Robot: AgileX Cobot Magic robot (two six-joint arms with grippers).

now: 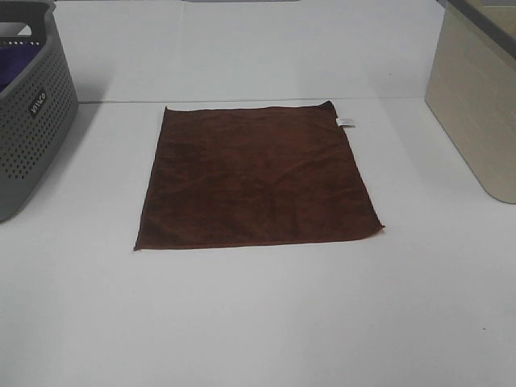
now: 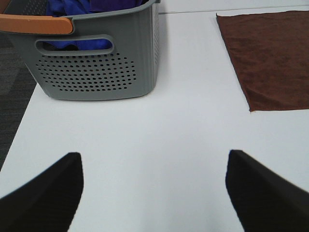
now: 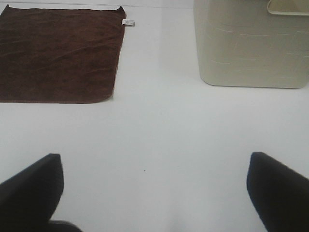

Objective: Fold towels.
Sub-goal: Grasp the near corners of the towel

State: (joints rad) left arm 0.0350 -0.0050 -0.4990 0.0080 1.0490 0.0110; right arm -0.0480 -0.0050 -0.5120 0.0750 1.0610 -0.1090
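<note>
A dark brown towel (image 1: 256, 176) lies flat and unfolded in the middle of the white table, with a small white label (image 1: 345, 122) at its far right corner. It also shows in the left wrist view (image 2: 270, 58) and the right wrist view (image 3: 58, 58). Neither gripper shows in the exterior high view. My left gripper (image 2: 154, 188) is open and empty, over bare table near the grey basket, short of the towel. My right gripper (image 3: 154, 188) is open and empty, over bare table to the right of the towel's near corner.
A grey perforated basket (image 1: 28, 121) with an orange handle (image 2: 36, 23) stands at the left edge and holds blue and purple cloth (image 2: 72, 7). A beige bin (image 1: 476, 105) stands at the right, also in the right wrist view (image 3: 251, 48).
</note>
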